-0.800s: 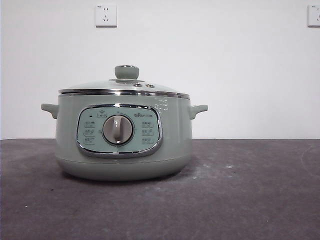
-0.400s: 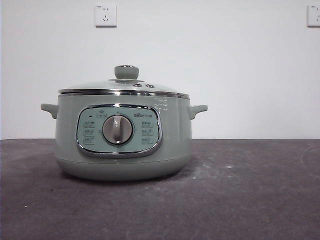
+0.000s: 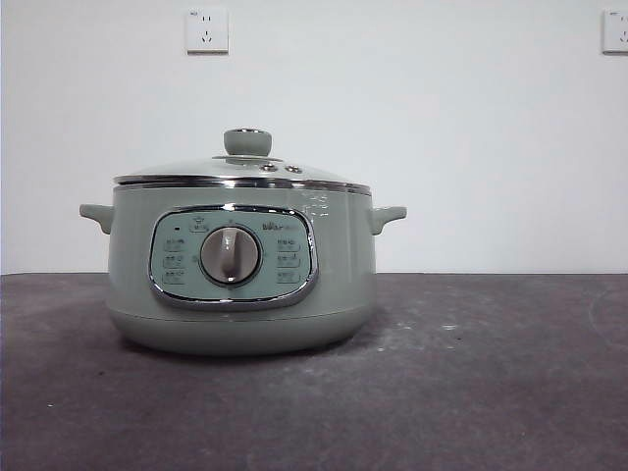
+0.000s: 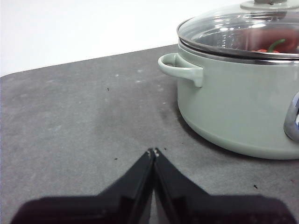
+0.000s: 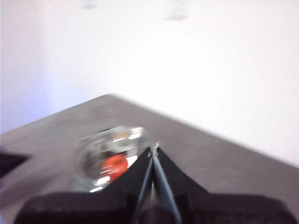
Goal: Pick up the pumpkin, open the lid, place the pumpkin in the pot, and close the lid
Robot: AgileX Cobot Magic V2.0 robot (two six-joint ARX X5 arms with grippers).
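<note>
Your front view hides what the left wrist view shows: the pumpkin [image 4: 275, 45] inside the lidded pot [image 3: 241, 270]; both grippers' jaws pressed together.

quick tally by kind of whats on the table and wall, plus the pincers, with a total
pot: 1
lid, closed on the pot: 1
pumpkin, seen through the lid, inside the pot: 1
wall sockets: 2
pincers, left pincer and right pincer, both shut and empty: 2
total: 7

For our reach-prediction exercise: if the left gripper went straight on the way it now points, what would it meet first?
Probably nothing: ahead of the left gripper lies bare dark grey tabletop up to the white wall; the large pale green cooking pot stands off to one side.
</note>
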